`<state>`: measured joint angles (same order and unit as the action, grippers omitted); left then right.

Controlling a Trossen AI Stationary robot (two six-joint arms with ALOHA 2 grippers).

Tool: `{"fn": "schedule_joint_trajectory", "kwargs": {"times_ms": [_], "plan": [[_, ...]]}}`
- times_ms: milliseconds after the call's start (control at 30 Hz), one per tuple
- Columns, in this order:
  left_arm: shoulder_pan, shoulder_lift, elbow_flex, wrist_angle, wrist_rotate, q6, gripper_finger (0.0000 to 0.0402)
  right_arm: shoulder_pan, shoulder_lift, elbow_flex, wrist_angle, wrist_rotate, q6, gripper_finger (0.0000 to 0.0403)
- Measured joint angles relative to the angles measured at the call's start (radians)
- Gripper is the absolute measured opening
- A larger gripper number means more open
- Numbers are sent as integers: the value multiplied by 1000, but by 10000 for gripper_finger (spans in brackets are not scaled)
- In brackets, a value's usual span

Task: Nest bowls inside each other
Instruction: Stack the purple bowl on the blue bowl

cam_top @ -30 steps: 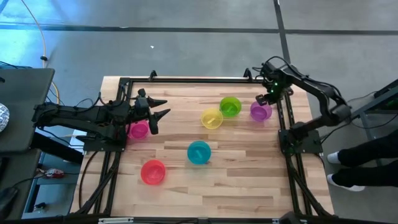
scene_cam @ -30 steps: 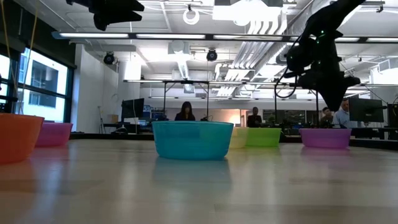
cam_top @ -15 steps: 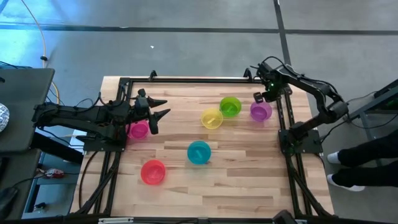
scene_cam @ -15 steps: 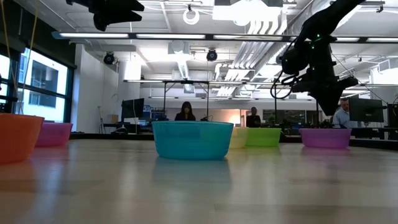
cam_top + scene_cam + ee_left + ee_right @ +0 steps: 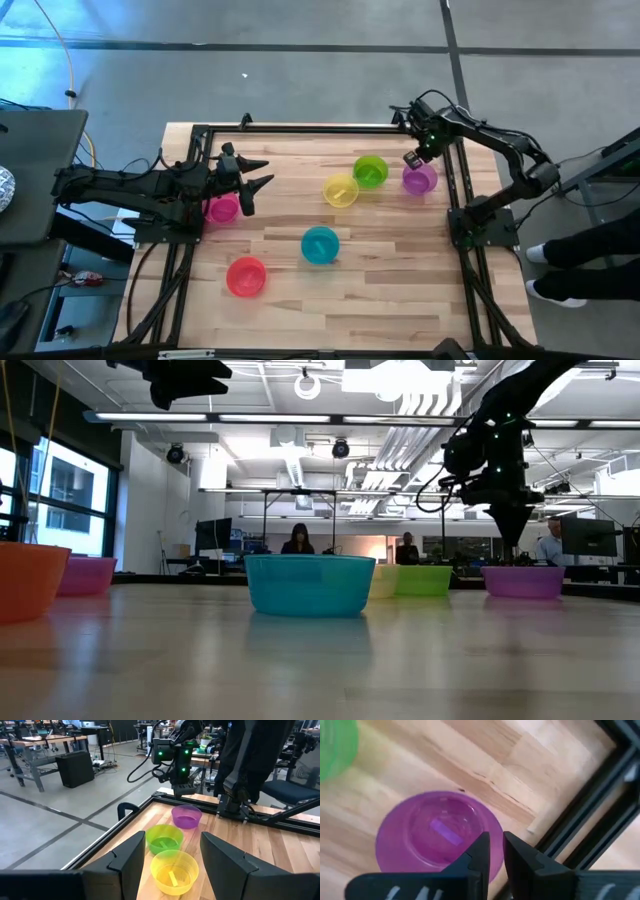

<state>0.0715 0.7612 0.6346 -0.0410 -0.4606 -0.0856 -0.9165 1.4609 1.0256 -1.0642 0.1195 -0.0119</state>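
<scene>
The right gripper (image 5: 411,160) hangs just above the purple bowl (image 5: 420,179), over its far rim. Its fingers stand nearly together, holding nothing.

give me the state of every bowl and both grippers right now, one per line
purple bowl: upright, alone, on the table under the right gripper
green bowl: upright, not nested
yellow bowl: upright, not nested
teal bowl: upright, alone
red bowl: upright, alone
pink bowl: upright, partly under the left arm
left gripper: fingers open, empty
right gripper: fingers nearly together, empty, above the purple bowl
</scene>
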Motion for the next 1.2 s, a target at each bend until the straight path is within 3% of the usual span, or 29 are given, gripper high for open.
{"fn": "schedule_joint_trajectory", "kwargs": {"times_ms": [200,400,733,1033,1200], "plan": [[0,0,0,0,0,-35,181,3,0,0,7,-35,-178,44],[0,0,0,0,0,-97,181,3,0,0,40,-103,-231,44],[0,0,0,0,0,-155,181,0,0,0,39,-110,-315,47],[0,0,0,0,1,-176,181,0,0,0,39,-109,-339,118],[0,0,0,1,1,-176,181,3,0,0,38,-101,-402,134]]}}
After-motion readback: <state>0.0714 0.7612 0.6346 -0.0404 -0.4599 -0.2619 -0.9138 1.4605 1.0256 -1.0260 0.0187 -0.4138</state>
